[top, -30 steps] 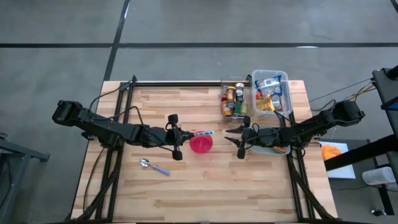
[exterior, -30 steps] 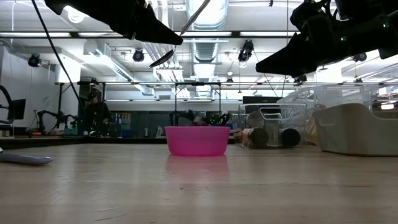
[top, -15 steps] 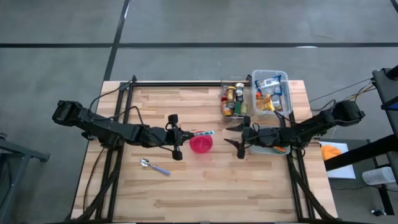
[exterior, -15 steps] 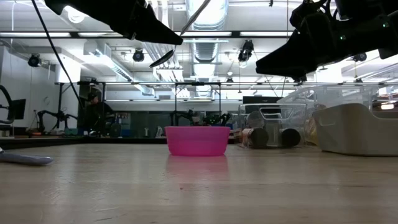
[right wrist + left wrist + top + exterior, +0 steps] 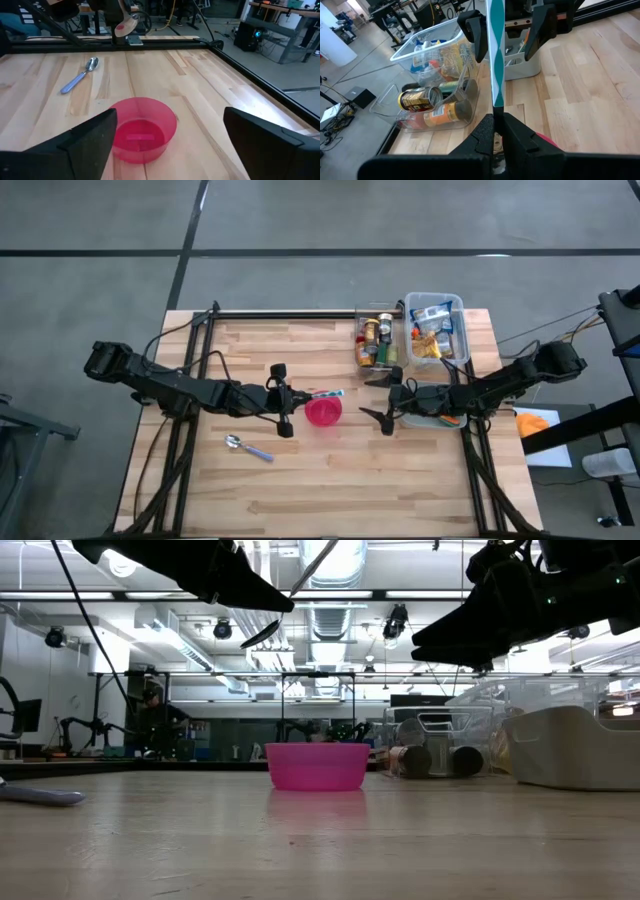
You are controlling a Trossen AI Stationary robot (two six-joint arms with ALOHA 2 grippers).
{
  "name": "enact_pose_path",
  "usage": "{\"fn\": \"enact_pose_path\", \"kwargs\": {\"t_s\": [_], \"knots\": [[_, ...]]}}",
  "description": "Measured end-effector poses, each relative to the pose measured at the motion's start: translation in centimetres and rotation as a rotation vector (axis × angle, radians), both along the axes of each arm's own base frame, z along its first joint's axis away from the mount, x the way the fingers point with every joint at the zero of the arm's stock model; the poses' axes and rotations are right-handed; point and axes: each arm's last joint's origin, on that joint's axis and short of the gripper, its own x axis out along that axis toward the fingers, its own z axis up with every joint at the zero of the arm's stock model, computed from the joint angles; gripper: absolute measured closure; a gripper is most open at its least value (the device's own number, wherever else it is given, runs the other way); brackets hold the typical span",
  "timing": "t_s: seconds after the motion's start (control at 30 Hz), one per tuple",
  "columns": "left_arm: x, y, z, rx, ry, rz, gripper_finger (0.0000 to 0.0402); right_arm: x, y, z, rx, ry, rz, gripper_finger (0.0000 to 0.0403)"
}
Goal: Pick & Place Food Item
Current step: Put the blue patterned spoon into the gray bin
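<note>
Both claws beside pink bowl (image 5: 323, 411), right claw (image 5: 379, 398) now spread wider (empty), left claw (image 5: 288, 396) clamping teal-striped utensil (image 5: 495, 60).

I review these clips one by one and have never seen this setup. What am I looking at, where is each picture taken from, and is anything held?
Two dark robot arms work at a wooden table. One camera looks straight down, one sits at table height, and one rides on each wrist. The left claw is shut on a spoon with a teal striped handle, over a pink bowl. The right claw stands open and empty beside the bowl. A second spoon lies loose, and clear bins of food items stand at the far edge.
</note>
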Motion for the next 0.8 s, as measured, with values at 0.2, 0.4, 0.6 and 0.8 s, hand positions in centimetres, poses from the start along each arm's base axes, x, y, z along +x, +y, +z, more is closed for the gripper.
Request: {"fn": "enact_pose_path", "kwargs": {"t_s": [0.2, 0.4, 0.6, 0.8], "knots": [[0.0, 0.0, 0.0, 0.000, 0.000, 0.000, 0.0377, 0.0, 0.0, 0.0, 0.001, -0.003, 0.002, 0.0033], [0.0, 0.0, 0.0, 0.000, 0.000, 0.001, 0.0377, 0.1, 0.0, 0.6, 0.019, -0.063, 0.001, 0.0033], [0.0, 0.0, 0.0, 0.001, 0.001, 0.001, 0.0377, 0.2, 0.0, 1.3, 0.166, -0.168, -0.019, 0.0033], [0.0, 0.0, 0.0, 0.001, 0.001, 0.001, 0.0377, 0.3, -0.6, 1.7, 0.213, -0.227, -0.078, 0.0033]]}}
